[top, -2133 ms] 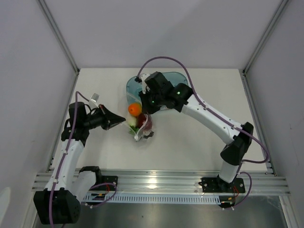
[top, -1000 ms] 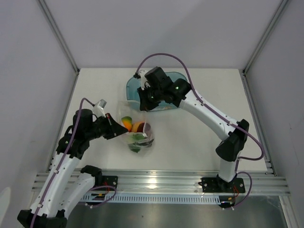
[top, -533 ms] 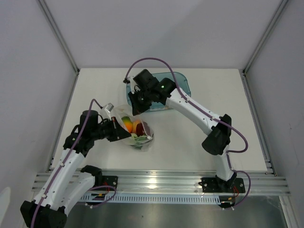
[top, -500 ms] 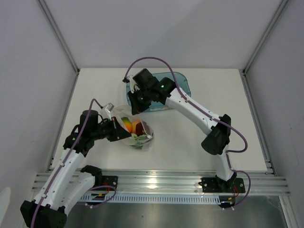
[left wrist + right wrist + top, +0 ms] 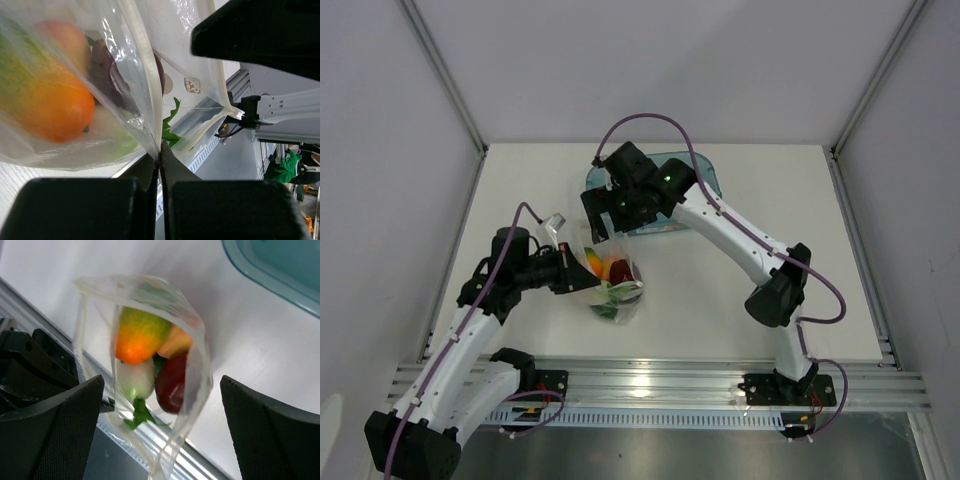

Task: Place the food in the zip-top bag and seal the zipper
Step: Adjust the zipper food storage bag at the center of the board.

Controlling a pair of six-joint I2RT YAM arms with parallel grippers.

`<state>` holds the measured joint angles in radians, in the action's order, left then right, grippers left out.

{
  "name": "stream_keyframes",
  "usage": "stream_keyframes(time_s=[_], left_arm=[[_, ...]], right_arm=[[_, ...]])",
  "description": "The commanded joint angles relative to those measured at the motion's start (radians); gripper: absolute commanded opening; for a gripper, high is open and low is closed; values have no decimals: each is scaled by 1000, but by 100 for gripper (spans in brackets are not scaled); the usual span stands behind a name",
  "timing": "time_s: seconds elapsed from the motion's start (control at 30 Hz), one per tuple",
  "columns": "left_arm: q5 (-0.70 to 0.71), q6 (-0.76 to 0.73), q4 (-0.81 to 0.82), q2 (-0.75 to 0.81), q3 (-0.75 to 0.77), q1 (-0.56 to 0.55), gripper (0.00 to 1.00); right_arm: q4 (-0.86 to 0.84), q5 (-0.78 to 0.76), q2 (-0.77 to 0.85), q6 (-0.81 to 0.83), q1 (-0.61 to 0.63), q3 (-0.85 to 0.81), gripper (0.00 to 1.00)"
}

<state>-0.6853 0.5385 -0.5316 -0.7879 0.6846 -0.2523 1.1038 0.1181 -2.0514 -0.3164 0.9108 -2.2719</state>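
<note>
The zip-top bag point(image 5: 612, 283) hangs clear and crinkly just above the table, and my left gripper point(image 5: 572, 272) is shut on its mouth edge. In the left wrist view the jaws point(image 5: 160, 150) pinch the white zipper point(image 5: 142, 85) strip. Food lies inside: an orange-green fruit point(image 5: 137, 337), a dark red piece point(image 5: 172, 380), a white-green piece point(image 5: 135, 380) and a peach one point(image 5: 176, 342). The bag's mouth gapes. My right gripper point(image 5: 598, 215) hovers just behind and above it, open, its fingers point(image 5: 50, 430) either side of the bag point(image 5: 197, 365) with nothing held.
The teal tub point(image 5: 705, 175) stands at the back of the table, largely covered by my right arm; its corner point(image 5: 280, 265) shows in the right wrist view. The metal rail point(image 5: 650, 385) runs along the near edge.
My right gripper stayed by the bag's mouth and opened. My left gripper shifted right with the bag in it.
</note>
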Motion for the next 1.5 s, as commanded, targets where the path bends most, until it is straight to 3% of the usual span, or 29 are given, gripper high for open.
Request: stream_keyframes(time_s=[0.0, 0.27, 0.37, 0.53, 0.63, 0.67, 0.73, 0.87, 0.97, 1.0, 1.1, 1.23, 1.27, 1.47], left_arm=[[-43, -28, 50, -2, 26, -7, 1], [-37, -20, 56, -4, 24, -7, 1], [-36, -8, 62, -5, 26, -5, 0], [-28, 3, 53, -13, 43, -5, 1], [-13, -8, 27, -11, 56, -5, 1], [-8, -8, 24, -8, 56, -7, 1], [-5, -2, 33, -4, 49, -5, 1], [-3, 3, 45, 6, 41, -5, 1], [24, -18, 19, 4, 68, -5, 10], [39, -26, 7, 3, 76, -5, 23], [140, -69, -47, -4, 128, -5, 37], [320, -84, -122, -37, 223, -4, 34], [387, -78, -148, -53, 248, -2, 41], [458, -75, -166, -128, 331, 18, 46]], right_arm=[[97, -118, 120, -82, 5, 15, 99], [140, -95, 169, -135, 0, 101, 99], [162, -16, 157, -122, 0, 110, 99], [183, 6, 120, -87, 22, 152, 91], [133, 11, 116, -64, 33, 201, 73], [122, -1, 112, -62, 33, 218, 61], [88, -11, 106, -50, 31, 219, 52], [31, -11, 91, -26, 19, 200, 15], [56, 6, 53, -7, 0, 128, 0], [67, -9, 42, 2, -3, 109, 0], [87, -35, 53, 48, 0, 80, 0], [97, -29, 77, 88, -1, 101, 0], [93, -28, 82, 99, 0, 115, 0], [70, -53, 111, 145, 20, 132, 0]])
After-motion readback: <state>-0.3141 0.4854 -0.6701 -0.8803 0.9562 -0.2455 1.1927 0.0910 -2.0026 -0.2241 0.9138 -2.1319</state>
